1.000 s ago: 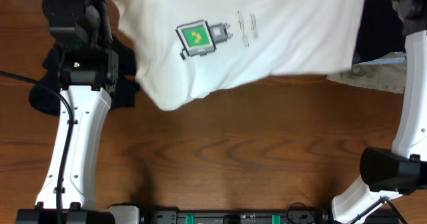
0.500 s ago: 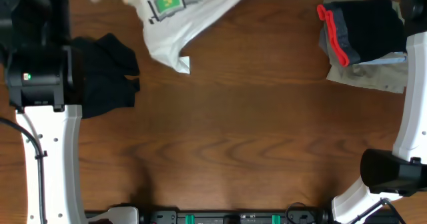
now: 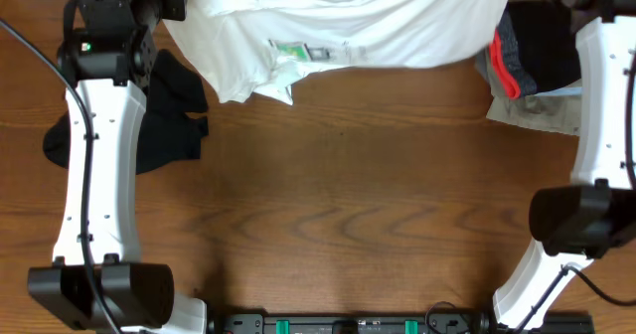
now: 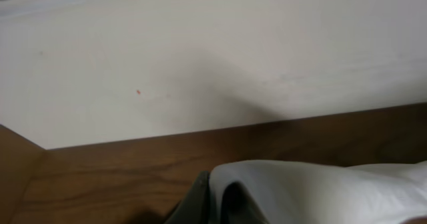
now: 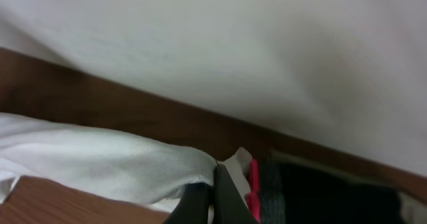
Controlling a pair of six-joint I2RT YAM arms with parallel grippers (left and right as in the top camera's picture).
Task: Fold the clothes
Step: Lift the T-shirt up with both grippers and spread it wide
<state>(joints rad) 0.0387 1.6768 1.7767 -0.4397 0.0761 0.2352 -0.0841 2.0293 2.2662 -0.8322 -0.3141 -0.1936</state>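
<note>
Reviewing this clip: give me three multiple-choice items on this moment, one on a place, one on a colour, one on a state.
1. Where is the white T-shirt?
A. Stretched along the far edge of the table
B. Folded at the near edge
C. On the floor

2. What colour is the trim on the grey garment at the right?
A. Blue
B. Red
C. Yellow

3. How do the claws stand?
A. Both open
B. Both shut on the T-shirt
C. Only the left one shut

Answers:
1 A: the overhead view shows it spanning the top.
2 B: a red band edges the grey cloth.
3 B: the left claw and the right claw each pinch white cloth.
</note>
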